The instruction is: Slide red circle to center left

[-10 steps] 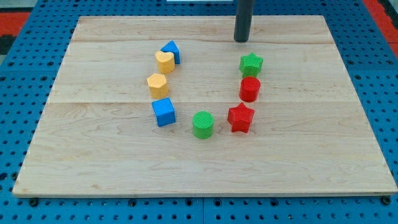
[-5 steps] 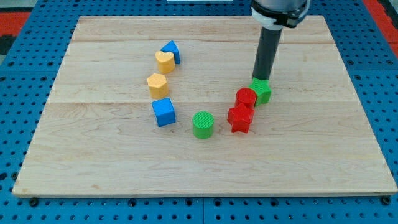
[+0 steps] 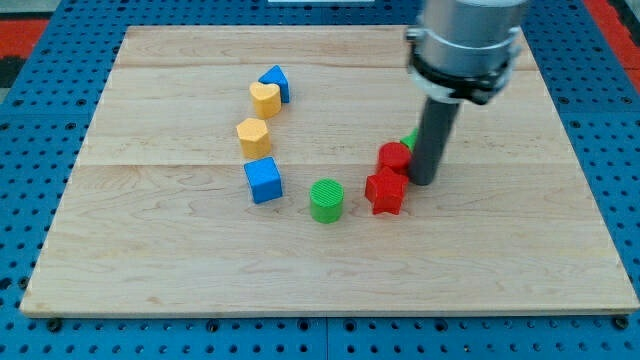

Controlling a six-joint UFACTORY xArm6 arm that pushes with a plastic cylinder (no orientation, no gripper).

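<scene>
The red circle stands right of the board's middle, just above the red star and touching it. My tip is down on the board right beside the red circle's right side and the red star's upper right. The rod hides most of the green star; only a sliver shows behind it.
A green circle is left of the red star. A blue cube, a yellow hexagon, a yellow heart and a blue block form a column on the left half of the wooden board.
The rod came down from the board's top edge toward the view's bottom and right, pushing the green star down against the red circle, which shifted slightly down-left onto the red star.
</scene>
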